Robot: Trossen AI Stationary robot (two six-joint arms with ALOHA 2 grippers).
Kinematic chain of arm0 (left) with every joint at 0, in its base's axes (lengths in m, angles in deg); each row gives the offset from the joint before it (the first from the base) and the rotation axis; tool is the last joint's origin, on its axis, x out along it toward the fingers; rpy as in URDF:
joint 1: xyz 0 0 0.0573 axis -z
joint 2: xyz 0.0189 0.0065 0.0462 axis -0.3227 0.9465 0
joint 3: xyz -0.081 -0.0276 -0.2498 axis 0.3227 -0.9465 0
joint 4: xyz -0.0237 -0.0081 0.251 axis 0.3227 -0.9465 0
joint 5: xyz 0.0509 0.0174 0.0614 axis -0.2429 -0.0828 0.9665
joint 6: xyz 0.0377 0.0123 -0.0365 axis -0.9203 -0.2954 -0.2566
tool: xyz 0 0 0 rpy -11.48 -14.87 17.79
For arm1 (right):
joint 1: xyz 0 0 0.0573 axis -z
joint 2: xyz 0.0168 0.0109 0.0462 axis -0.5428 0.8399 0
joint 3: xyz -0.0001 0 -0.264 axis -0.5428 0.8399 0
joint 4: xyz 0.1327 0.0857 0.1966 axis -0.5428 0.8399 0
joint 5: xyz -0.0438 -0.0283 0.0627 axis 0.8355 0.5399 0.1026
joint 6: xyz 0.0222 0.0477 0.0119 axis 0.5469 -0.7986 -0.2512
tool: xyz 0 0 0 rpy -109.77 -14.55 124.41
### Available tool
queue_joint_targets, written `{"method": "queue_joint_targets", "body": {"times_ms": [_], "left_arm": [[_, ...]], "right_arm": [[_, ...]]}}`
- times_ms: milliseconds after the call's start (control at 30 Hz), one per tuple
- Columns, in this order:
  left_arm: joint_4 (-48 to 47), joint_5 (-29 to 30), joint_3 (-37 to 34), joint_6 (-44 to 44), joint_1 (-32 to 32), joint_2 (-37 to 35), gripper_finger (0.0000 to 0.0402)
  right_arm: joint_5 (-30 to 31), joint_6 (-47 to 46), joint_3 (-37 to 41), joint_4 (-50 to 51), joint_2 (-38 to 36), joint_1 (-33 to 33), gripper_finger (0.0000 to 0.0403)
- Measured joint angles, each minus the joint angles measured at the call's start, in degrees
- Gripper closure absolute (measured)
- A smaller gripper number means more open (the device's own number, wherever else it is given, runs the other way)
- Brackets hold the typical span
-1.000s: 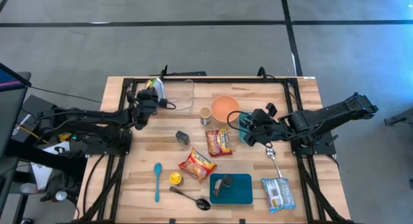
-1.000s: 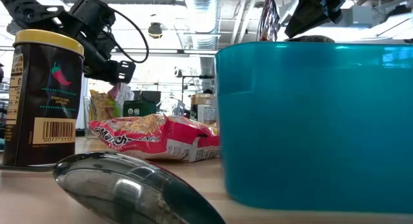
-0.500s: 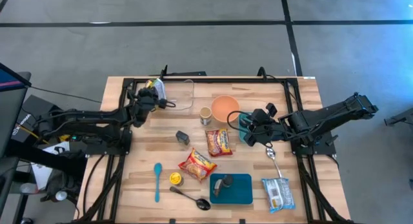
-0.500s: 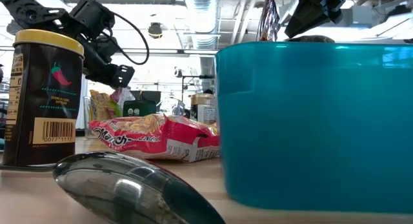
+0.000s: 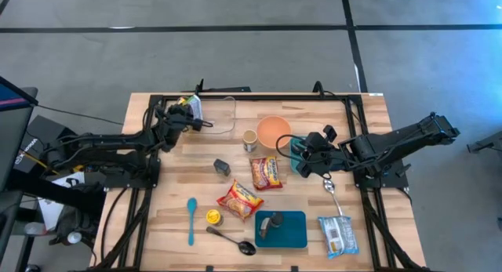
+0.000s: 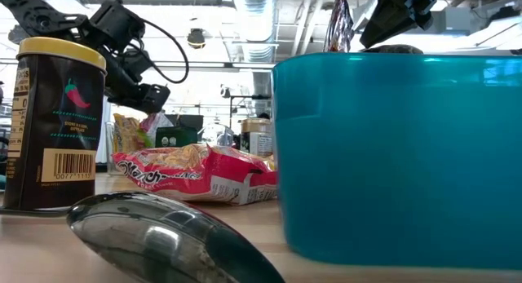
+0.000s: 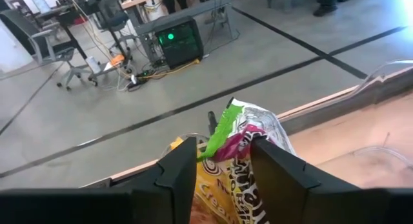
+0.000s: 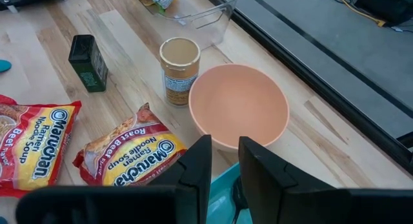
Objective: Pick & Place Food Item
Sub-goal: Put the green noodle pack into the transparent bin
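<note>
left gripper (image 7: 222,175) at the far-left corner, fingers parted around the snack bag (image 7: 248,137), grip unclear; next, let go and draw back. right gripper (image 8: 224,161), fingers narrow, waits mid-table.

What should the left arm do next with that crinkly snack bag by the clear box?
Probably spread its fingers wider and draw back. The left gripper sits at the table's far left corner with the snack bag between its fingers, beside the clear container, so the bag looks about delivered.
</note>
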Motion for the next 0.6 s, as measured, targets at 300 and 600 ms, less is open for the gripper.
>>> {"method": "queue_joint_targets", "body": {"times_ms": [300, 600], "left_arm": [[0.02, -0.22, 0.0, 0.05, -1.36, 0.0, 0.0225], [0.03, -2.23, 0.02, 1.58, -1.36, 0.0, 0.0205]], "right_arm": [[-0.02, 0.0, 0.0, 0.0, 0.0, 0.0, 0.0331], [-0.1, -0.01, 0.0, 0.0, 0.0, 0.0, 0.0331]]}}
